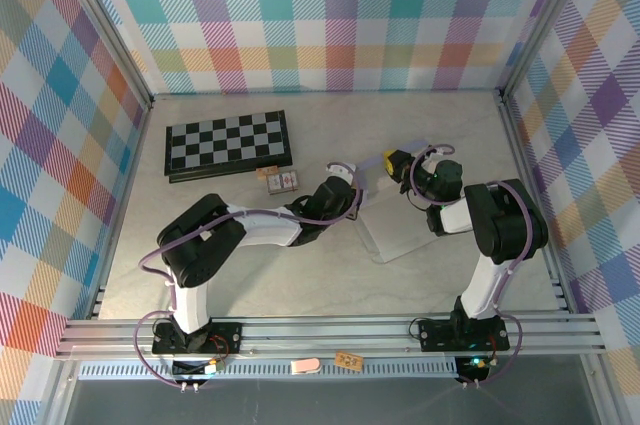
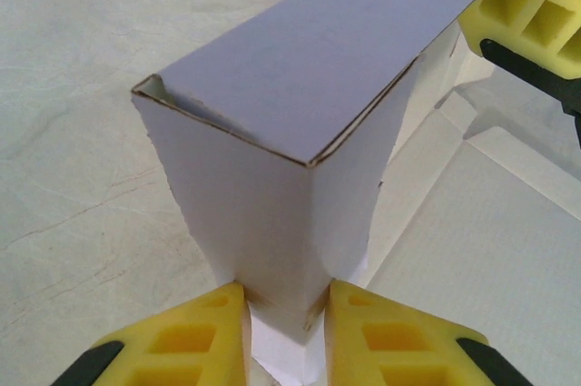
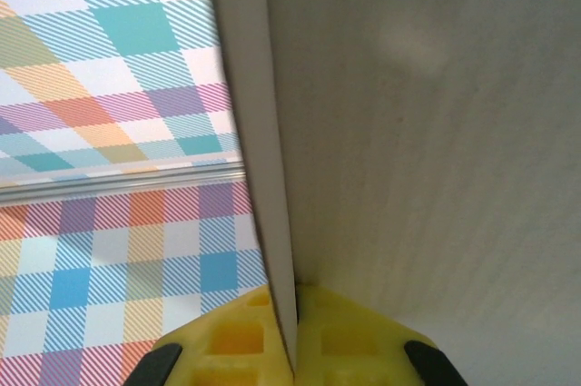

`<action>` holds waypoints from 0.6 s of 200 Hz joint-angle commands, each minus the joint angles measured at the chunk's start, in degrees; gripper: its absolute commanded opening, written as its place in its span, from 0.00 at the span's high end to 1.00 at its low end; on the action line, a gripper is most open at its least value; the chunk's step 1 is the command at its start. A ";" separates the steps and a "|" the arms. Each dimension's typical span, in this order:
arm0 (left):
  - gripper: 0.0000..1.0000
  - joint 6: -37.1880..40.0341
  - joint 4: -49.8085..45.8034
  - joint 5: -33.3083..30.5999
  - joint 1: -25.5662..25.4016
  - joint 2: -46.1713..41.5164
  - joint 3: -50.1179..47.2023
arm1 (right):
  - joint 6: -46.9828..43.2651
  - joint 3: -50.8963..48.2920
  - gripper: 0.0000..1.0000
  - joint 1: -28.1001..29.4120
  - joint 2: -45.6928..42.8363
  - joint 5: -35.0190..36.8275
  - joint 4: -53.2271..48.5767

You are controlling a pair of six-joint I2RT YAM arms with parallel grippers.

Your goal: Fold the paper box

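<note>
The paper box point(image 1: 415, 230) lies partly folded at mid-table, lavender outside and cream-white inside. In the left wrist view one long side wall of the paper box point(image 2: 318, 50) stands folded over as a hollow strip. My left gripper point(image 2: 286, 322) pinches the near end of that wall, both yellow fingers point(image 2: 204, 336) pressed against the card. From above, the left gripper point(image 1: 358, 188) sits at the box's left end. My right gripper point(image 1: 398, 161) is about midway along the same wall. In its own view the right gripper point(image 3: 292, 331) is shut on a thin card edge point(image 3: 263, 132).
A black-and-white checkerboard point(image 1: 228, 143) lies at the back left. A small patterned card pack point(image 1: 278, 180) sits just in front of it, close to the left forearm. Metal frame rails point(image 1: 320, 333) run along the near edge, and plaid walls surround the table.
</note>
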 commanded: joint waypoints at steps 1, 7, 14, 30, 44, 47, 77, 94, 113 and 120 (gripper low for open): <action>0.77 1.52 0.73 -0.09 -0.50 1.64 3.29 | 1.19 0.33 1.00 3.14 1.62 -4.19 -1.22; 0.77 1.81 0.29 -0.57 -0.59 1.91 3.62 | 1.31 0.38 1.00 3.33 1.64 -4.04 -1.22; 0.78 2.06 -0.19 -1.18 -0.68 2.21 4.01 | 1.32 0.29 1.00 3.51 1.54 -3.79 -1.22; 0.80 2.56 -1.73 -3.10 -0.84 2.92 5.01 | 1.49 0.37 1.00 3.86 1.57 -3.46 -0.84; 0.81 3.42 -2.65 -4.91 -1.18 3.27 5.48 | 1.73 -0.22 1.00 4.04 1.84 -2.93 0.46; 0.81 3.67 -2.88 -5.34 -1.27 3.36 5.56 | 1.82 -0.39 1.00 4.04 1.97 -2.86 0.98; 0.79 5.19 -4.05 -7.70 -1.73 3.49 5.38 | 3.15 -3.45 1.00 4.15 3.16 -2.26 6.52; 0.78 6.30 -4.16 -8.45 -2.12 3.46 4.83 | 2.08 -5.57 1.00 4.08 2.10 -2.11 6.51; 0.76 7.59 -4.37 -9.10 -2.74 3.56 4.43 | 1.58 -6.41 1.00 4.05 1.67 -1.98 6.51; 0.76 7.83 -4.55 -9.36 -2.94 3.66 4.38 | 1.56 -6.44 1.00 4.04 1.60 -1.92 6.51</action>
